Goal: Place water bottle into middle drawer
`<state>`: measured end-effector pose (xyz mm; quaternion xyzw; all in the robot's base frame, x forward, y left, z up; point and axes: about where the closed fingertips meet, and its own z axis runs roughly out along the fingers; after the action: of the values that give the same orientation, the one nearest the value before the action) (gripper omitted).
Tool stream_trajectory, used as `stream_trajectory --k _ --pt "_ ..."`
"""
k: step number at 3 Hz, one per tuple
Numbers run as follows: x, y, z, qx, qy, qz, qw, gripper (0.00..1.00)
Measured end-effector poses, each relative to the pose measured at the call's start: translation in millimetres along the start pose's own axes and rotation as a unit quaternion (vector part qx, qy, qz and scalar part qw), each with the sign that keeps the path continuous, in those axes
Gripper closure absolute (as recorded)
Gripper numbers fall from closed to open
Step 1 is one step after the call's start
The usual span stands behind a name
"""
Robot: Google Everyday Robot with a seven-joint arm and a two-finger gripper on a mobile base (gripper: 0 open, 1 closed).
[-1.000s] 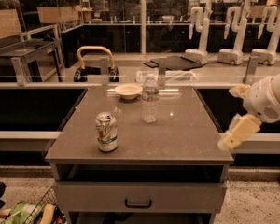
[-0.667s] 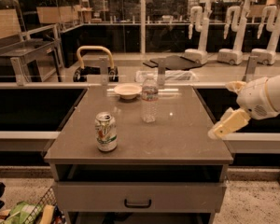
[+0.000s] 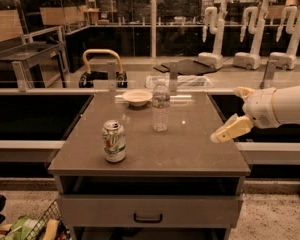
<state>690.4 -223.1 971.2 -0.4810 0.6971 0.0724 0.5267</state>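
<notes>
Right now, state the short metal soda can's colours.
Green and white soda can, camera view; pale end effector hovers beside the table's right edge.

Water bottle (image 3: 160,107) between can (image 3: 114,141) left, tool (image 3: 234,117) right

I can read no text here: neither the water bottle's (image 3: 160,106) label nor the soda can's (image 3: 114,141) print is legible. My gripper (image 3: 229,130) hangs at the table's (image 3: 190,151) right edge.
</notes>
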Motion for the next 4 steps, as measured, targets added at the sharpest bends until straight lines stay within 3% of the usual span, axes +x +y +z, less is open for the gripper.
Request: stream_trajectory --k 1,2,3,4 --pt "-8.2 -18.9 28.6 0.001 -0.035 0.014 0.9993 0.0" --pt "-9.1 -33.4 106.3 -0.026 -0.087 0.053 0.9945 0.0" --pt "-23.0 -45.1 158.2 -0.039 -0.131 0.08 0.9875 0.0" --pt "-46.1 -63.9 172.4 -0.022 -0.169 0.096 0.9807 0.0"
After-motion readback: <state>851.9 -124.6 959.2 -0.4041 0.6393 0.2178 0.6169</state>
